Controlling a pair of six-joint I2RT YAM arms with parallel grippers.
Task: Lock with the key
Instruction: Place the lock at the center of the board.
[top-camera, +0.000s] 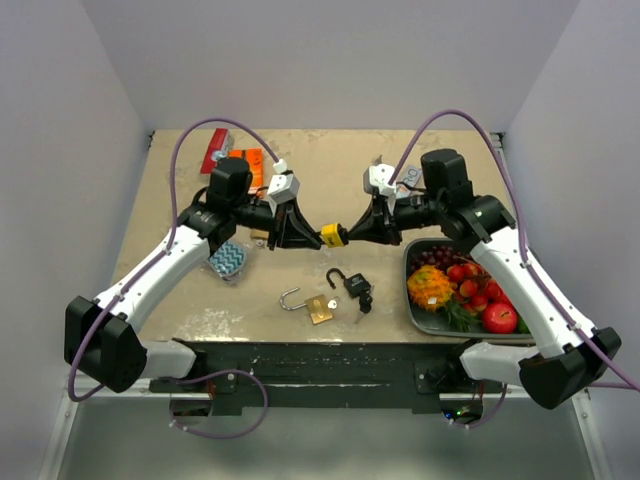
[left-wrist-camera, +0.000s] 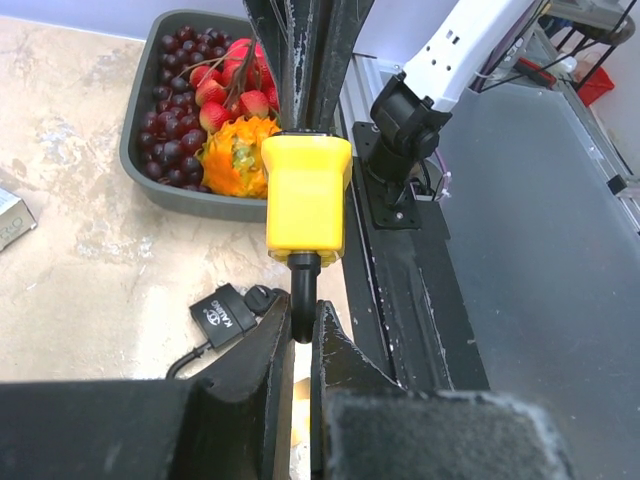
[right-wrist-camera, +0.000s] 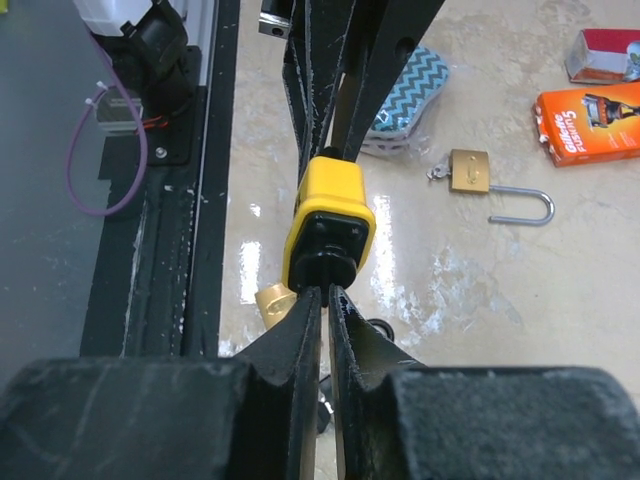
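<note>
A yellow padlock (top-camera: 330, 235) hangs in the air between my two grippers, above the middle of the table. My left gripper (top-camera: 312, 236) is shut on its black shackle (left-wrist-camera: 302, 295), and the yellow body (left-wrist-camera: 305, 195) points away from it. My right gripper (top-camera: 348, 236) is shut on the black key head (right-wrist-camera: 325, 268) that sticks out of the padlock's black underside (right-wrist-camera: 328, 215). In the wrist views the left fingertips (left-wrist-camera: 270, 350) and right fingertips (right-wrist-camera: 305, 310) pinch tightly. The key blade is hidden inside the lock.
A black padlock (top-camera: 355, 285) with keys and an open brass padlock (top-camera: 315, 305) lie near the front edge. Another open brass padlock (right-wrist-camera: 470, 172) lies under the left arm. A grey fruit tray (top-camera: 412, 300) is at the right. A chevron sponge (top-camera: 228, 258) and razor packs (top-camera: 245, 160) are at the left.
</note>
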